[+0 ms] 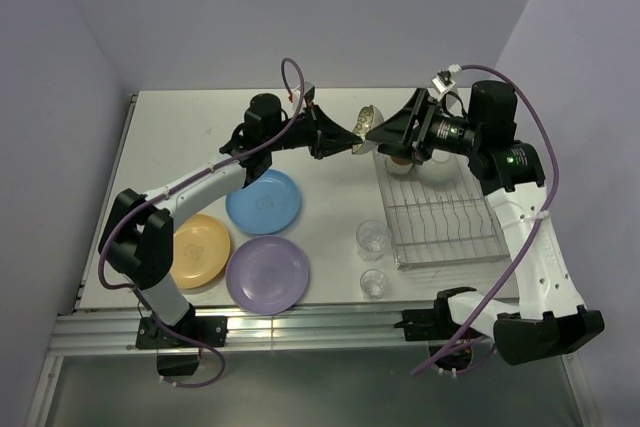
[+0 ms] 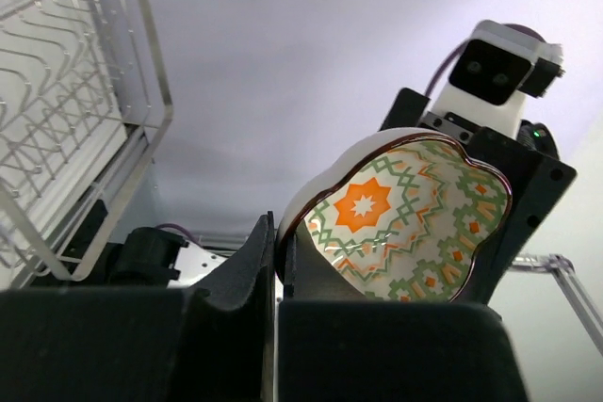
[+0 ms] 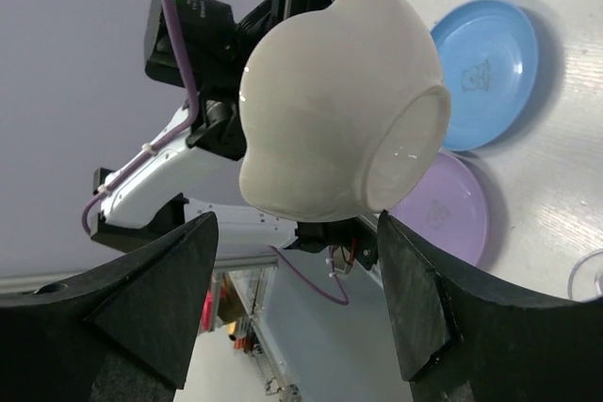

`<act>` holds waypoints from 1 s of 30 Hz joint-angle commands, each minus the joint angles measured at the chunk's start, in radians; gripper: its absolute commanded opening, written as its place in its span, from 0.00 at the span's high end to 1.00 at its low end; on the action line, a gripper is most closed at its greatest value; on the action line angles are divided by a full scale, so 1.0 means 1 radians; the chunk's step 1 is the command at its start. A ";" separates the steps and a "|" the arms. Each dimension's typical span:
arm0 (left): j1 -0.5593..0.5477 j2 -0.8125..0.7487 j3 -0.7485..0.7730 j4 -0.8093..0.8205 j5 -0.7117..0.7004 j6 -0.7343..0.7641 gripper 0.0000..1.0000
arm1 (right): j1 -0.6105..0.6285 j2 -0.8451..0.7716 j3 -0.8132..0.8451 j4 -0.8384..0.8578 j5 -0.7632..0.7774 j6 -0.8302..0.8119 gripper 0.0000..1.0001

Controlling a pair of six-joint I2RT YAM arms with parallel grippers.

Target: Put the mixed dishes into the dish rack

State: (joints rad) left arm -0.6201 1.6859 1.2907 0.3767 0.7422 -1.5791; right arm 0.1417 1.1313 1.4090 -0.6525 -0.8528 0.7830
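Observation:
My left gripper [image 1: 343, 137] is shut on the rim of the small floral bowl [image 1: 364, 127] and holds it on its side in the air beside the dish rack [image 1: 470, 247]. In the left wrist view the jaws [image 2: 276, 237] pinch the rim and the bowl's patterned inside [image 2: 405, 223] faces the camera. My right gripper [image 1: 378, 132] is open, its fingers either side of the bowl's white outside [image 3: 330, 110]; I cannot tell whether they touch it. The blue plate [image 1: 263, 201], orange-yellow plate [image 1: 198, 250], purple plate [image 1: 267, 274] and two clear glasses [image 1: 372, 238] [image 1: 372, 282] rest on the table.
A white bowl [image 1: 437, 169] and a brown cup [image 1: 398, 159] sit at the rack's far end, partly hidden by my right arm. The rack's wires show in the left wrist view [image 2: 66, 110]. The table's [image 1: 190, 127] far left part is bare.

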 commanded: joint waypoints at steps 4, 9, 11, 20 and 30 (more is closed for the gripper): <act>-0.013 -0.023 0.053 -0.151 -0.032 0.131 1.00 | 0.015 0.013 0.082 -0.090 0.088 -0.074 0.27; -0.016 -0.031 0.079 -0.234 -0.053 0.195 1.00 | 0.035 0.035 0.122 -0.163 0.202 -0.152 0.30; -0.018 -0.031 0.079 -0.233 -0.052 0.195 1.00 | 0.039 0.039 0.122 -0.187 0.248 -0.178 0.30; -0.020 -0.028 0.116 -0.289 -0.055 0.237 1.00 | 0.059 0.065 0.194 -0.322 0.403 -0.284 0.31; -0.021 -0.011 0.122 -0.262 -0.037 0.217 1.00 | 0.059 0.079 0.153 -0.268 0.344 -0.272 0.33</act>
State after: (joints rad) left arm -0.6357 1.6859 1.3525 0.0563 0.6838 -1.3685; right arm 0.1940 1.2015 1.5528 -0.9356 -0.5064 0.5335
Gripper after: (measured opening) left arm 0.046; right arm 0.676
